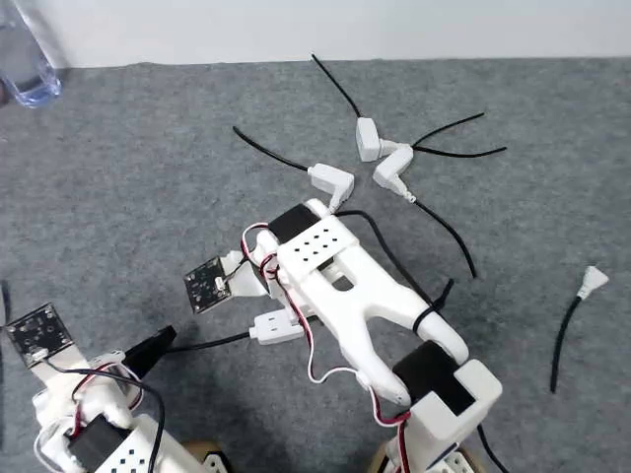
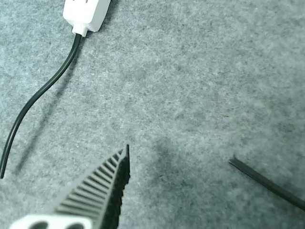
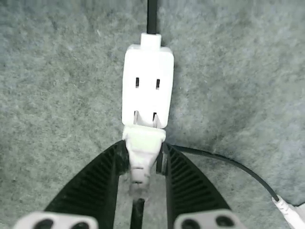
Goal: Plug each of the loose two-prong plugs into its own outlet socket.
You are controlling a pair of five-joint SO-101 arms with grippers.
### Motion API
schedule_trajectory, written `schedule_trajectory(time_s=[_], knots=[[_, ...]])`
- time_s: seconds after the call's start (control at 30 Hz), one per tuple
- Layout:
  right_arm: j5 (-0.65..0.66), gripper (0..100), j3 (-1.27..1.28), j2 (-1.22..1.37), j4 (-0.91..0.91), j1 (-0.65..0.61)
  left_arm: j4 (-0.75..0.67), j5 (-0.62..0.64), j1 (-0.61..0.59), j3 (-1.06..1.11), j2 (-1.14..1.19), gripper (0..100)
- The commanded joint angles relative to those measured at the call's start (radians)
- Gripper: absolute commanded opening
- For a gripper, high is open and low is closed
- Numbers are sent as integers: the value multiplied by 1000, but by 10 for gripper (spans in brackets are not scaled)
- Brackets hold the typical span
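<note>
My right gripper (image 3: 144,148) is pinching a small white two-prong plug (image 3: 142,139) by its sides. The plug's prongs meet one end of a white rectangular outlet block (image 3: 147,86). A little metal shows between the two, and I cannot make out how deep the prongs sit. A second pair of slots on the block is free. Seen from above, my own white arm (image 1: 345,281) covers that grip, while the block's far end and its black cord (image 1: 266,150) stick out past it. My left gripper (image 1: 156,349) sits over the grey felt table (image 1: 118,177), near the same white outlet block (image 1: 276,327). It is spread open. Farther out, two more white pieces (image 1: 380,153) lie touching each other, though it is unclear whether they are joined. One small white plug (image 1: 592,283) lies well apart. A clear plastic bottle (image 1: 25,59) is cut off at the corner.
</note>
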Motion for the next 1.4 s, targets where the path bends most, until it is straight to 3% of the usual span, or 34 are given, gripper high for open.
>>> schedule_trajectory(time_s=[0.0, 0.63, 1.37], knots=[[3, 9, 0, -28, -15, -27, 3, -8, -6, -10, -9, 651], [-32, 9, -6, 142, 8, -179, 3, -8, -6, -10, -9, 651], [-55, 9, 20, 269, -64, -179, 0, -8, -6, -10, -9, 651]])
